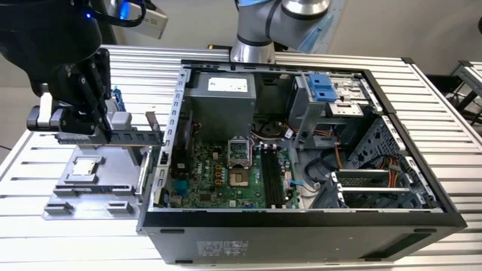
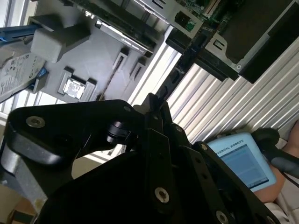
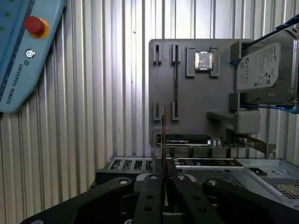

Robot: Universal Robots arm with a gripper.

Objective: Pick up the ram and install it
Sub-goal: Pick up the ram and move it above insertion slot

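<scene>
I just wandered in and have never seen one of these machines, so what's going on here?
A robot arm is working beside an open computer case. Its gripper is shut on the ram, a thin dark stick, holding it over the grey parts tray. The hard drive and a small chip sit in the tray. The ram is not in the computer yet.

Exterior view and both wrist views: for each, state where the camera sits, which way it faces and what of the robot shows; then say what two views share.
Exterior view: off the arm, looking down on the open computer case and parts tray; arm and gripper show.
First wrist view: on the wrist, looking along the fingers, shut on the ram, toward the tray.
Second wrist view: on the wrist, past the gripper's body toward tray and case.
Shared: both wrist views show the CPU chip.
</scene>
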